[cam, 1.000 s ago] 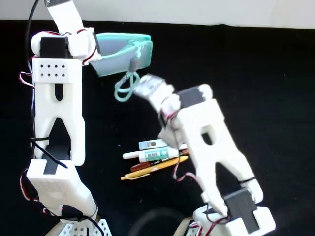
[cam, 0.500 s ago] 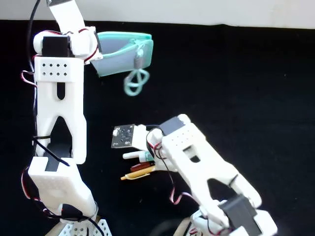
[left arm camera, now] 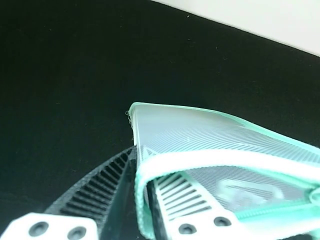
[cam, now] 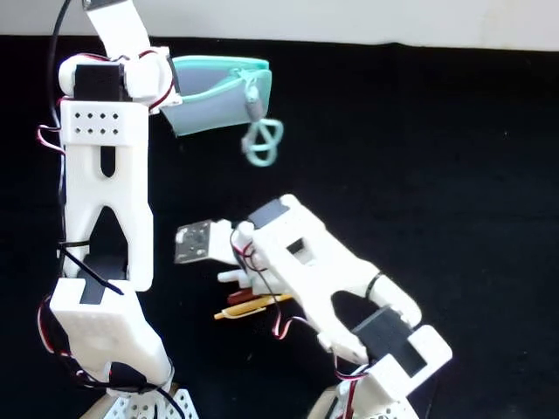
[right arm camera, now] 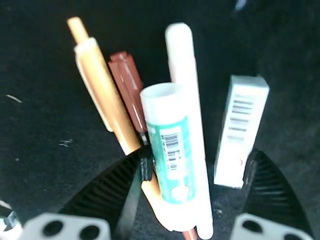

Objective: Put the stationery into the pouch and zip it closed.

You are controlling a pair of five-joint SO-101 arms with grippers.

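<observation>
Right claw [right arm camera: 197, 167] was spread wide, jaws either side of the white glue stick with the teal label [right arm camera: 170, 145] and the long white plastic pen [right arm camera: 184, 75], nothing pinched yet. A second earlier that arm was up by the pouch's zip cord, so it had swung down onto the pile. The small white boxed eraser [right arm camera: 240, 130] sat right against one jaw. The orange plastic pen [right arm camera: 97, 85] and dark red pen [right arm camera: 127, 85] ran past the other, all lying on the black bench [cam: 454, 175].

Left claw [left arm camera: 141, 162] was clamped on the rim of the mint-green fabric pouch [cam: 214, 96], well apart from the pile, same spot as before. Its looped mint cord [cam: 262, 144] had swung sideways. My read: nothing packed yet, first grab about to happen, zipping's a long way off.
</observation>
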